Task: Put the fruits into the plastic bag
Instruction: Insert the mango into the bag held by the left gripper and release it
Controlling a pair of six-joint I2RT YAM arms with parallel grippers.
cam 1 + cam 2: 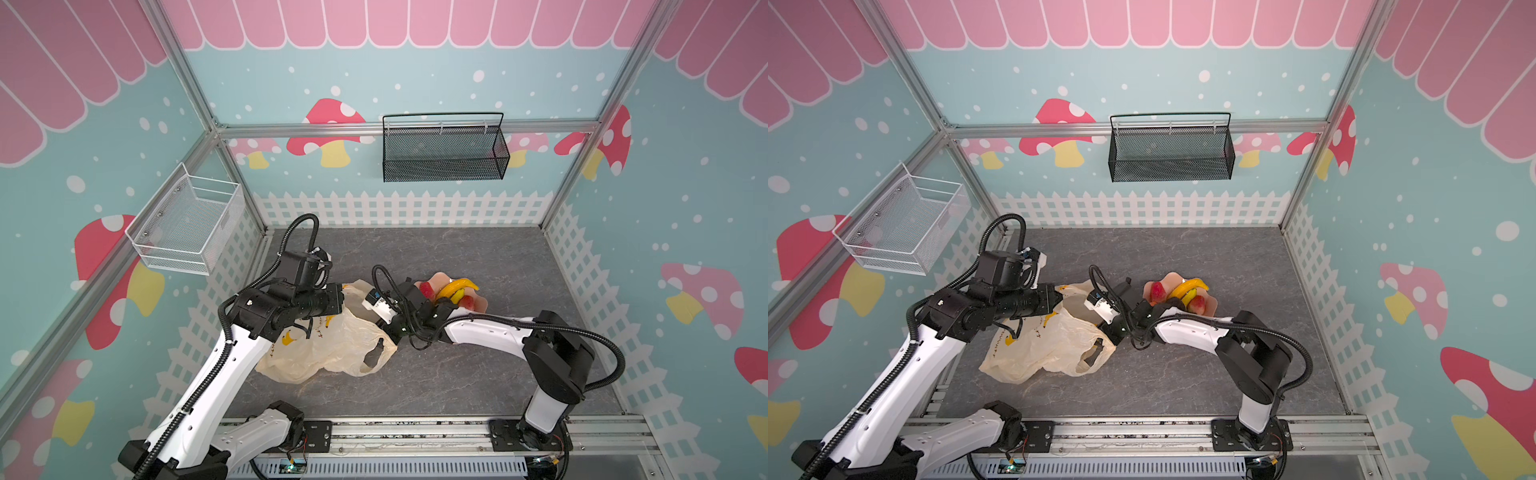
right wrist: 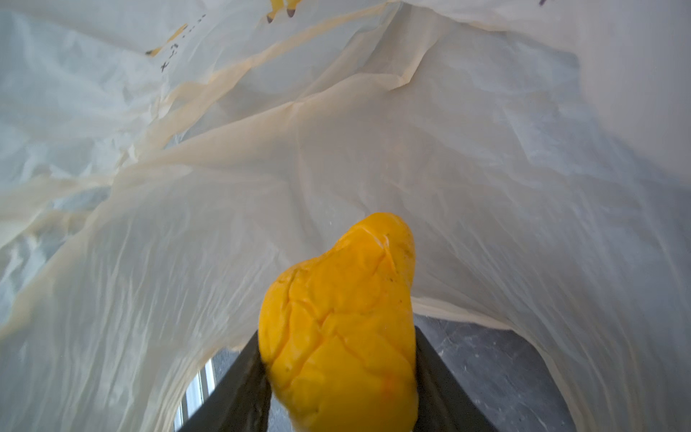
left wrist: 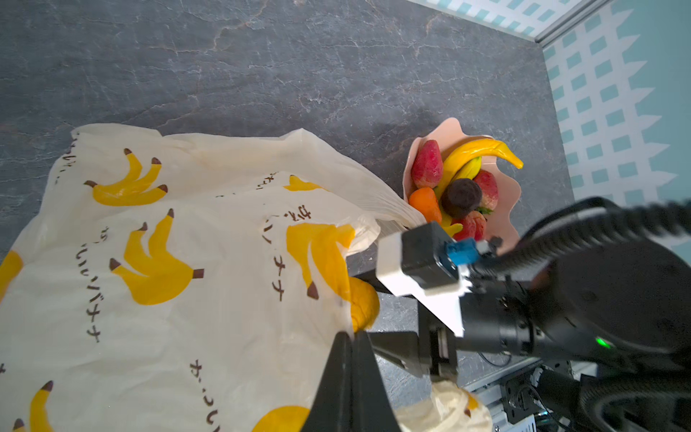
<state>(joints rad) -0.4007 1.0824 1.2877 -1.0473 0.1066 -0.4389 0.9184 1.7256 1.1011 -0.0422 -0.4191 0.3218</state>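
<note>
The thin, crinkly, cream-yellow plastic bag (image 1: 328,349), printed with yellow banana bunches, lies crumpled on the grey marbled tabletop (image 1: 457,365), left of middle in both top views; its mouth faces the glossy pink wavy-edged plate (image 3: 509,194), which stands just beside it on the right. The left pincer (image 3: 353,336) is pressed together on the bag's upper rim and holds that edge up off the tabletop, so the mouth gapes; one handle loop (image 1: 389,348) lies flat toward the near side.

The right pincer (image 2: 336,333) reaches into the mouth from the plate's side and pinches a wrinkled yellow-orange round toy fruit (image 2: 347,284) between its two dark fingers (image 2: 243,392). In the right wrist view translucent film arches above and around the fruit; in the left wrist view the fruit sits just at the lip of the opening. Whether it touches the bag's lower layer I cannot tell.

The other toy fruits lie heaped on the plate, touching one another: a long yellow banana (image 3: 482,149) across the top; a smaller yellow-green banana (image 3: 467,170) beneath it; three red strawberries (image 3: 426,164); a small orange piece (image 3: 424,204); a dark brown round piece (image 3: 461,196) in the middle.
</note>
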